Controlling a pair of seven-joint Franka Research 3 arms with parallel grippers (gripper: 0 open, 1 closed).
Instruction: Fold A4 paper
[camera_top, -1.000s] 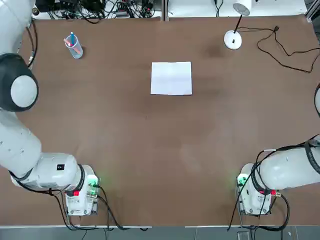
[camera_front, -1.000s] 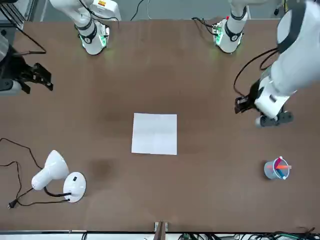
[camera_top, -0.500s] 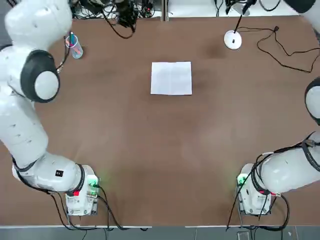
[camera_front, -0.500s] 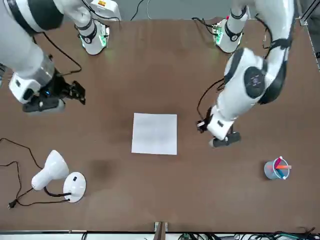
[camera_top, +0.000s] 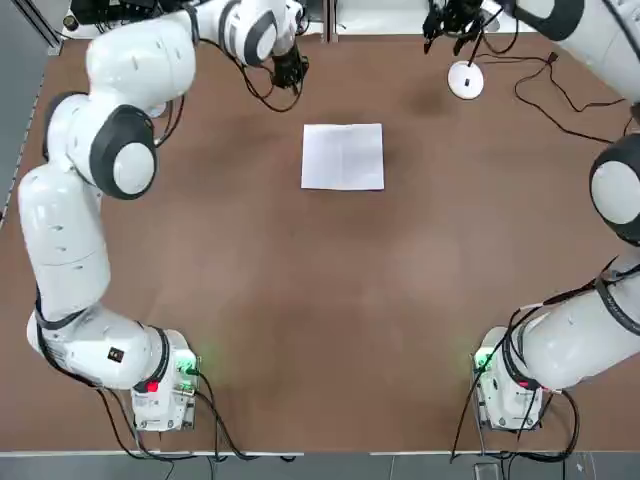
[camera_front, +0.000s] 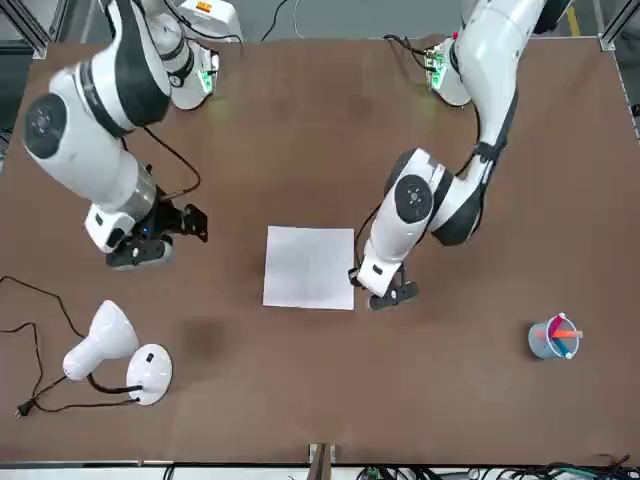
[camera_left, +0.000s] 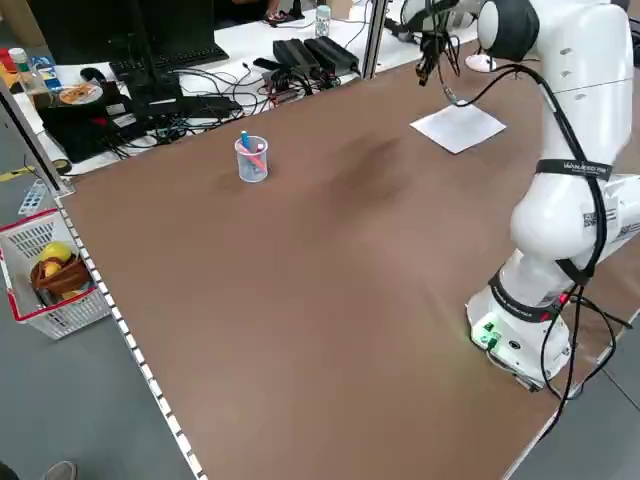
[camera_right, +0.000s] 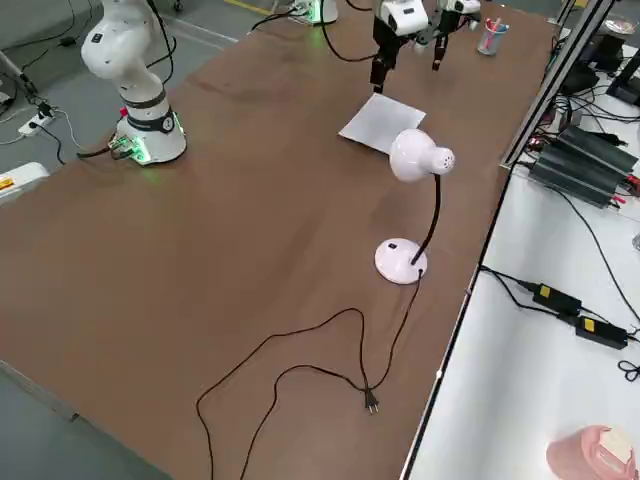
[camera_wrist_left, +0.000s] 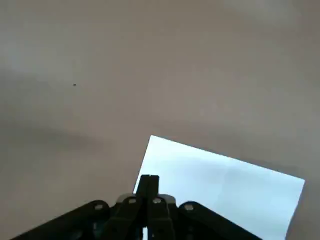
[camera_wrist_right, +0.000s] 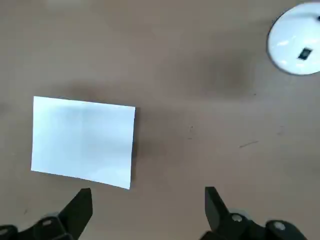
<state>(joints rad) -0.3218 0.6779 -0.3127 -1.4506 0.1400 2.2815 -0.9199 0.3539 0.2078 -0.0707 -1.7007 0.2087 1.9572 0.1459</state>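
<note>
Left pincer (camera_wrist_left: 147, 186), its two fingers pressed together with nothing between them, hangs in the air just off the paper's left side. Below and to the right of it lies the white paper (camera_top: 342, 157), flat on the brown tabletop (camera_top: 300, 290), untouched. Right pincer (camera_wrist_right: 148, 196), fingers spread wide and empty, is raised on the paper's other side.

What could go wrong: the closed left tips, if brought down off the mark, may miss the sheet or shove it instead of pinning it. Thin paper flat on a smooth top gives little edge to catch, so the right pincer could close on air, scrape the table or crumple a corner. If only one side is held, the sheet would probably swivel and the crease come out skewed. A faint line runs down its middle; whether that is an earlier fold, I cannot tell. Both pincers working over so small a sheet could also bump.

Close by the right pincer stands a white lamp (camera_right: 402, 261), which that arm could knock as it lowers or swings. The lamp's black cord (camera_right: 363, 350) trails farther out, away from the paper. Left of the left pincer, well apart, is a cup of pens (camera_front: 554, 338), out of the way.
</note>
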